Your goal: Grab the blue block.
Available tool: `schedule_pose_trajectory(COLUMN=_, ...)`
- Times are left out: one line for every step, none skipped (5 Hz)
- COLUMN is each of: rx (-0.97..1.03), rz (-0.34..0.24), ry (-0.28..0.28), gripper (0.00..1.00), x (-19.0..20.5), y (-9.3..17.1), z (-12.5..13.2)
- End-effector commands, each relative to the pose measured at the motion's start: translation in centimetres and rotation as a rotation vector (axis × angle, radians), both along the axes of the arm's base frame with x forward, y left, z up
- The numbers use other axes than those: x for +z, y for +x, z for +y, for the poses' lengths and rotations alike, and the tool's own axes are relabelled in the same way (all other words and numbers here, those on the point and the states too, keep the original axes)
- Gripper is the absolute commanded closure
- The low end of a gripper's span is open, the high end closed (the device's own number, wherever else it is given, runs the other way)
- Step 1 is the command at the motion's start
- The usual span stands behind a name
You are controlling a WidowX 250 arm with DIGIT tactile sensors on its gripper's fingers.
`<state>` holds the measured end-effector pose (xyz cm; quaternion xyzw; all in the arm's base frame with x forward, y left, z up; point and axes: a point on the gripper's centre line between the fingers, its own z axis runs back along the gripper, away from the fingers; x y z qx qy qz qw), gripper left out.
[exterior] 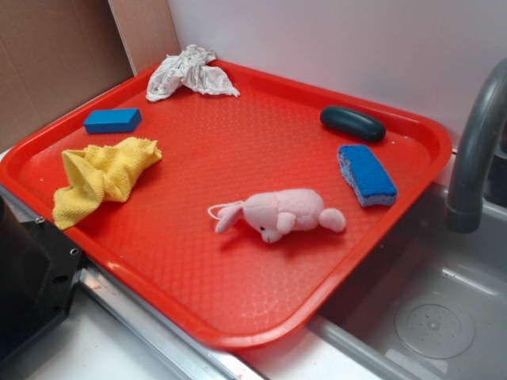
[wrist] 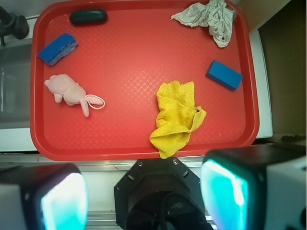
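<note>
Well beyond the wide-open tool (wrist: pixel 144 196), off its right finger, lies the blue block (wrist: pixel 224 75) on the red tray (wrist: pixel 134 143).

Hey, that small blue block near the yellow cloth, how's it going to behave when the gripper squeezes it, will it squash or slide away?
The blue block has flat faces and sharp edges, so it probably stays stiff rather than squashing. It lies flat on the red tray, so rolling or tipping seems unlikely. Its smooth sides might slip a little in the gripper, whose fingers look spread wide apart.
</note>
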<state>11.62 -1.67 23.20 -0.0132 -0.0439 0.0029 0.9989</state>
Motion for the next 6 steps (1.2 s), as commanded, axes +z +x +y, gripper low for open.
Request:
schedule_pose_trajectory(rx=-0.471, rz=-0.107, ry=0.148, gripper=0.00, x=-5.3, y=6.2, z=6.4)
schedule_pose_trajectory(rx=-0.735, rz=-0.016, ry=0.211, gripper=0.00, x=-8.1, y=6.6, z=9.6)
schedule_pose_trajectory(rx=-0.798, rz=0.001, ry=0.140, gripper=0.00, x=-12.0, y=6.6, z=13.0)
schedule_pose_trajectory(rx=-0.812, rz=0.040, ry=0.125, gripper=0.00, x=-15.1, y=8.7, z=14.0)
schedule_pose_trajectory(rx=-0.815, rz=0.067, ry=0.121, gripper=0.00, x=-17.6, y=10.2, z=15.0)
schedule_pose_trajectory(rx=-0.835, rz=0.054, ry=0.119, gripper=0.00, x=-19.7, y=12.2, z=14.8)
